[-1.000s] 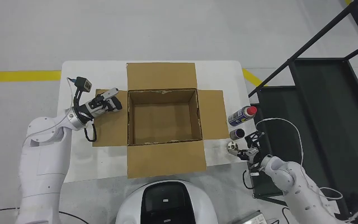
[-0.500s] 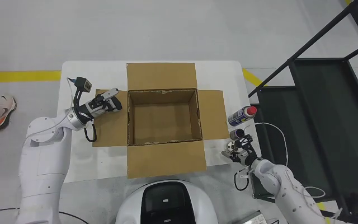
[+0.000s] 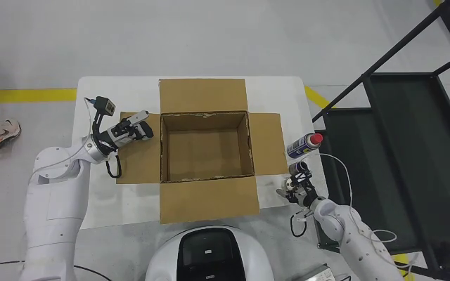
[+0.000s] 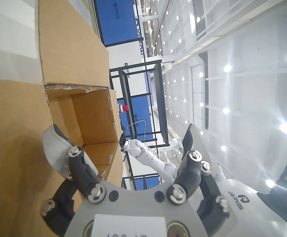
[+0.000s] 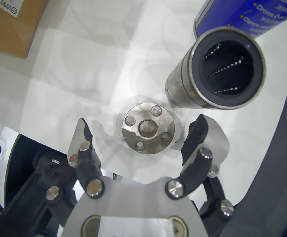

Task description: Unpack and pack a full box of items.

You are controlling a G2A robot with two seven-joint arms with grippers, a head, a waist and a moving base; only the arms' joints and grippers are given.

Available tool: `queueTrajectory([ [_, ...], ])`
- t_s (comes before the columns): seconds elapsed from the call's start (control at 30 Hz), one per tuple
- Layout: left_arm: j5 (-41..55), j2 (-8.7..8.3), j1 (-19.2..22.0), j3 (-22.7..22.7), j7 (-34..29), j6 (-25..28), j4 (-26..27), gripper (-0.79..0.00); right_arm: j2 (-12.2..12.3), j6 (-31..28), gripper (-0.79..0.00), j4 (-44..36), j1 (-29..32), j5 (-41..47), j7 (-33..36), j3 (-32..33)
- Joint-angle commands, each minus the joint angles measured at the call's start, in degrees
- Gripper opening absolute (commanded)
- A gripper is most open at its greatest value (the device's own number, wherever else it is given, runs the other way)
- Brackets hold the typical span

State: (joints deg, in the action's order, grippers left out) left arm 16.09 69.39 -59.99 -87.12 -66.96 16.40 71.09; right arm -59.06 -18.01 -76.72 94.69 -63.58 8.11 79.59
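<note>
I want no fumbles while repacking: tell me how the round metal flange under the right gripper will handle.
The flange looks solid metal: probably rigid and heavy for its size. Its polished rim may slip in a grip. Lying flat on the table, it seems unlikely to roll.

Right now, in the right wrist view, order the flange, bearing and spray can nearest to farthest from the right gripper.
1. Flange, inside the open right gripper.
2. Bearing, upright just beyond it.
3. Spray can, standing behind the bearing.
</note>
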Motion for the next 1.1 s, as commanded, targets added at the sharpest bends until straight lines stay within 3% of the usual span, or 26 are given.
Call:
queueTrajectory([
  [0.0, 0.0, 0.00, 0.0, 0.0, 0.0, 0.0, 0.0, 0.000, 0.0, -0.1, -0.785, -0.1, 0.3, -0.2, -0.1, 0.1],
  [0.53, 0.0, 0.00, 0.0, 0.0, 0.0, 0.0, 0.0, 0.000, 0.5, -0.9, -0.785, -5.5, 4.8, -1.3, -2.3, 3.4],
  [1.07, 0.0, 0.00, 0.0, 0.0, 0.0, 0.0, 0.0, 0.000, 2.0, -8.6, -0.785, -23.9, 17.7, -0.2, -6.0, 15.1],
])
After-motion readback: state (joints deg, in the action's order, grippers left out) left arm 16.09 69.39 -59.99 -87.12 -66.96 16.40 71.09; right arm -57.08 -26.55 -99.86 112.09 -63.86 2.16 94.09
